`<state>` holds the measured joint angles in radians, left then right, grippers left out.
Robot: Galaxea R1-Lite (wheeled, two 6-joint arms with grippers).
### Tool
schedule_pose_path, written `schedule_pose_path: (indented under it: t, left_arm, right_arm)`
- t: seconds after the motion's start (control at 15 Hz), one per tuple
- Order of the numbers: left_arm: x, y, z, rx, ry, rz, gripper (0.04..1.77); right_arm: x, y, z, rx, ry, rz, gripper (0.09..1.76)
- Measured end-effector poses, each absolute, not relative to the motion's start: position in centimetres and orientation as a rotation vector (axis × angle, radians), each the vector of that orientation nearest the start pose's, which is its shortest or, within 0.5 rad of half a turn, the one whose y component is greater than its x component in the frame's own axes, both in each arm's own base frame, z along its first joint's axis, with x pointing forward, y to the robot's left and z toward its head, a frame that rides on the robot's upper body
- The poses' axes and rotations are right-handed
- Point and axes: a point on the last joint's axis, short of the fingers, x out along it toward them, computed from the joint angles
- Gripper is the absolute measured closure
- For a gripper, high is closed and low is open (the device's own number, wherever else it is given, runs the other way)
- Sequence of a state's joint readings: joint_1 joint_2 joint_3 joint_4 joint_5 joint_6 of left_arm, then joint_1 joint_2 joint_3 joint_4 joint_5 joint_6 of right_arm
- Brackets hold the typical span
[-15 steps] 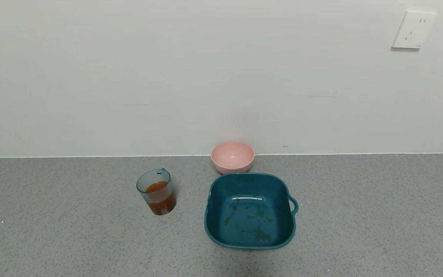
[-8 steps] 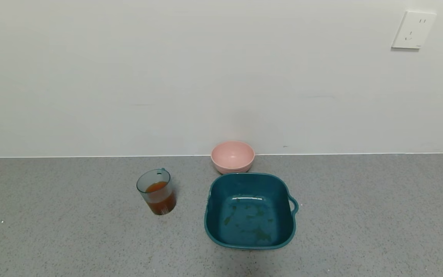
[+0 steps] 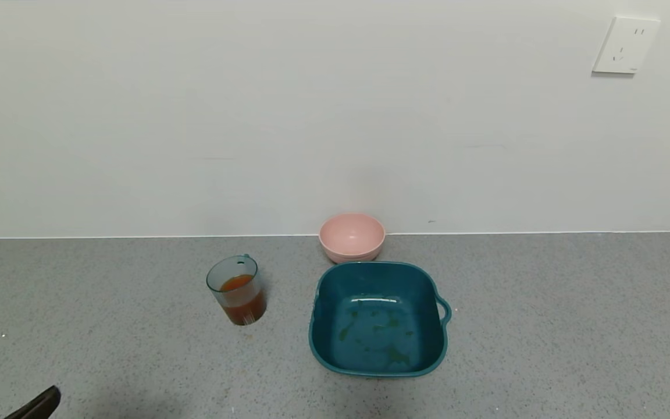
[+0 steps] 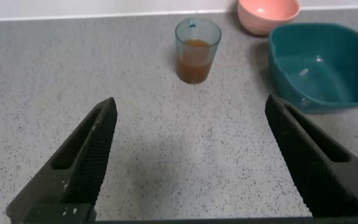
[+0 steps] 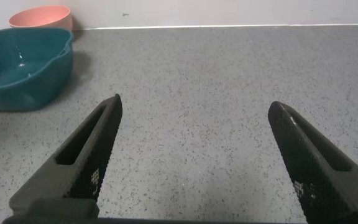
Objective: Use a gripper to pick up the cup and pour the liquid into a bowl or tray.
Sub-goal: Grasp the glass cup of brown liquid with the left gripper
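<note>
The translucent blue-grey cup [image 3: 235, 288] stands upright on the grey counter, left of the teal basin [image 3: 319, 326], and holds orange-brown liquid [image 3: 244, 305]. My left gripper [image 4: 190, 102] is open and empty, high over the counter, well short of the cup [image 4: 197, 48]; the tip of one finger [image 3: 35, 405] shows at the head view's bottom left. My right gripper [image 5: 194, 99] is open and empty over bare counter to the right of the basin [image 5: 23, 93]; it is out of the head view.
A small pink bowl [image 3: 352, 236] sits against the wall just behind the basin. The basin's floor is wet with dark specks. A white wall socket [image 3: 625, 45] is at the upper right. The counter [image 3: 544, 326] runs wide on both sides.
A dark finger tip of my left gripper has come into the head view at the bottom left corner. Cup, basin and pink bowl have not moved.
</note>
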<state>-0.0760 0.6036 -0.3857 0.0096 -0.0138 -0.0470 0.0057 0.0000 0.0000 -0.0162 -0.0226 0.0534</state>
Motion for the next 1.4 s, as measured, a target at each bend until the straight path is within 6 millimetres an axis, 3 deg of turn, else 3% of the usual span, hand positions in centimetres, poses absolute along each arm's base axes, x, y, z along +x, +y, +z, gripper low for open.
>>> schedule_pose_path:
  t: [0.33,0.6,0.87,1.4]
  left_arm:
    - [10.7,-1.0,18.5,-0.029,0.421,-0.130,0.09]
    - [15.8,-1.4,16.3,0.014,0.562,-0.154,0.09]
    - [18.8,-1.8,13.5,0.059,0.710,-0.190,0.09]
    - [23.9,-4.1,9.5,0.092,0.684,-0.260,0.09]
  right_arm:
    - [-2.3,-0.1,7.7,0.053,-0.017,-0.017,0.14]
    - [-2.3,-0.1,7.7,0.054,-0.017,-0.017,0.14]
    - [-2.3,-0.1,7.7,0.054,-0.017,-0.017,0.14]
    - [-2.3,-0.1,7.7,0.054,-0.017,-0.017,0.14]
